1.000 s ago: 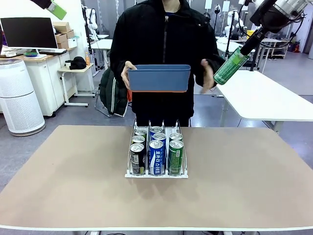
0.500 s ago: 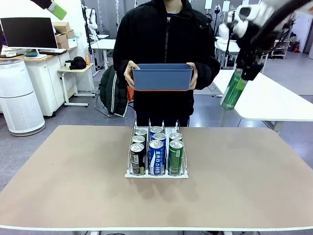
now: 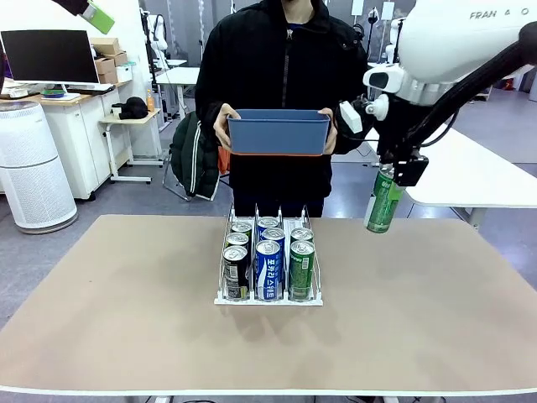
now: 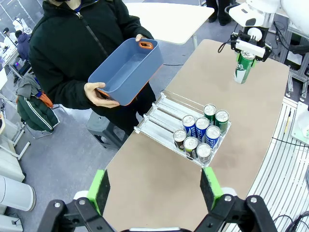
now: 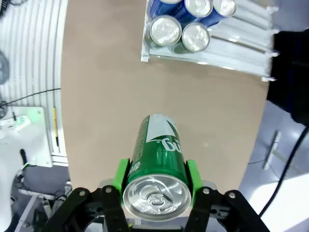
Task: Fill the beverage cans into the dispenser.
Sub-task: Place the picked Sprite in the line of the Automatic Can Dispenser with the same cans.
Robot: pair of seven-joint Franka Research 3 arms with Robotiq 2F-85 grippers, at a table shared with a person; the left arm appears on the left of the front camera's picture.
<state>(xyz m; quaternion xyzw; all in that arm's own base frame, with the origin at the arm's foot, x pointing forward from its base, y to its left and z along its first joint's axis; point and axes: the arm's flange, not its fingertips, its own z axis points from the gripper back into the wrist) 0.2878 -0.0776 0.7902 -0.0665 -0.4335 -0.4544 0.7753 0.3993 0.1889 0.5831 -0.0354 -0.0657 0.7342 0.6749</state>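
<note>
My right gripper (image 3: 396, 172) is shut on a green beverage can (image 3: 383, 201), which hangs nearly upright above the table's far right part, to the right of the dispenser (image 3: 225, 295). In the right wrist view the green pads (image 5: 121, 180) clamp the green can (image 5: 157, 162), with the dispenser (image 5: 241, 48) ahead. Several black, blue and green cans (image 3: 268, 256) stand in its three lanes, towards the front end. My left gripper (image 4: 154, 189) is open with nothing in it, high above the table's near left; it looks down on the dispenser (image 4: 164, 108) and the held can (image 4: 244, 66).
A person at the far side holds an empty blue tub (image 3: 277, 133) in both hands, just behind and above the dispenser. The brown table (image 3: 126, 311) has bare room on either side of the rack. White tables and office gear stand beyond.
My right arm has swung down and inward with the green can, which turned from tilted to nearly upright. The person's free hand has returned to the tub. The left gripper has not moved.
</note>
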